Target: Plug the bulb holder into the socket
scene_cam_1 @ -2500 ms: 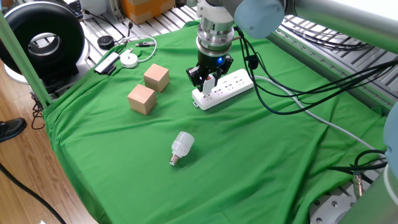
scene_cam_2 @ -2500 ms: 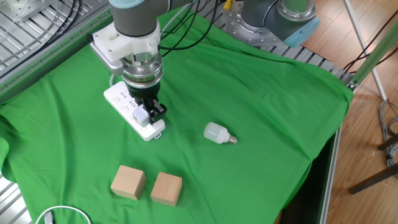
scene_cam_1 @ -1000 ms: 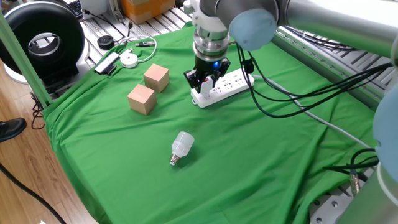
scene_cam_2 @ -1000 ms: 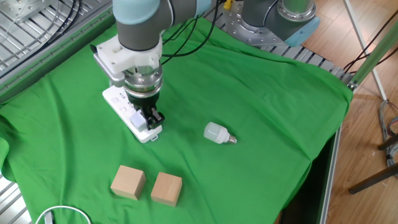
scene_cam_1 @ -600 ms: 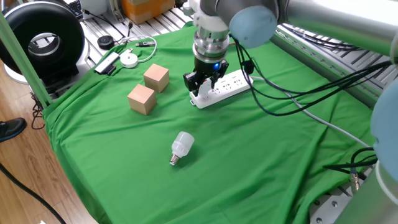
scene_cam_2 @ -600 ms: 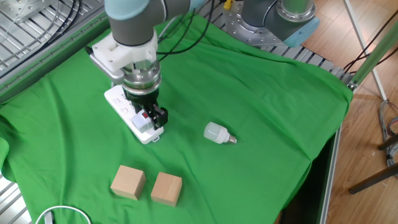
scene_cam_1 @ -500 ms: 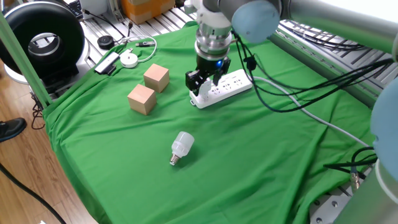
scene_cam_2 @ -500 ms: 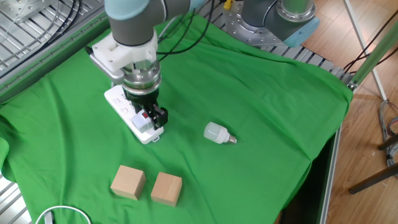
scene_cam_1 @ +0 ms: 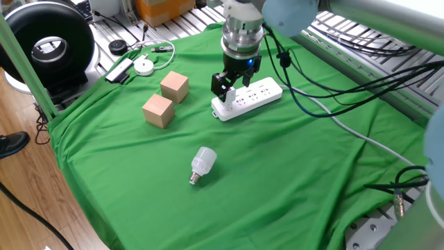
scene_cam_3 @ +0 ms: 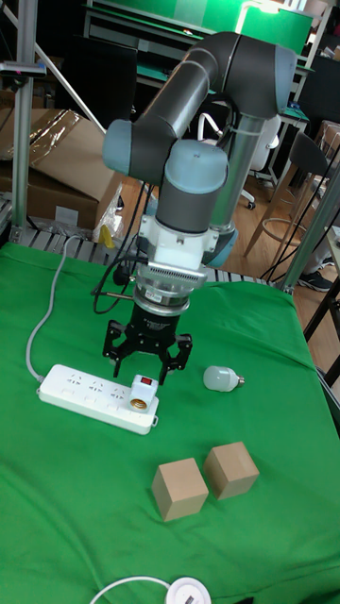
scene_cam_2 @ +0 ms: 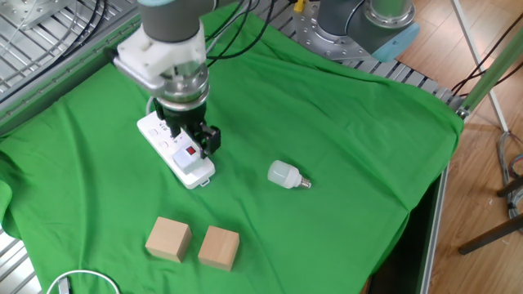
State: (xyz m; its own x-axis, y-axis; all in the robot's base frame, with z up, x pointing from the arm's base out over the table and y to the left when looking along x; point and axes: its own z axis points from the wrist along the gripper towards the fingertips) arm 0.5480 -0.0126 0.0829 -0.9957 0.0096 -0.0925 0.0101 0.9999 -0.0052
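Observation:
The socket [scene_cam_2: 162, 135] is a long white power strip lying on the green cloth, also visible as the socket [scene_cam_1: 258, 92] and the socket [scene_cam_3: 83, 386]. The bulb holder [scene_cam_2: 189, 155], small and white with a red patch, stands on the strip's end outlet; the tall fixed view shows the bulb holder [scene_cam_3: 142, 387] upright there. My gripper [scene_cam_3: 144, 362] hangs just above it, open, fingers spread to either side and not touching it. The gripper [scene_cam_2: 189, 133] and gripper [scene_cam_1: 229, 81] partly hide the holder.
A white light bulb [scene_cam_1: 202, 163] lies on the cloth in front of the strip, seen also as the bulb [scene_cam_2: 283, 174]. Two tan wooden cubes [scene_cam_1: 174, 87] [scene_cam_1: 158, 110] sit to the left. The strip's cable [scene_cam_3: 42, 311] runs off the far side. Clutter lies beyond the cloth edge.
The gripper, earlier low and shut around the bulb holder at the strip's end, has let go and risen. The holder stays standing on the strip, red patch now showing.

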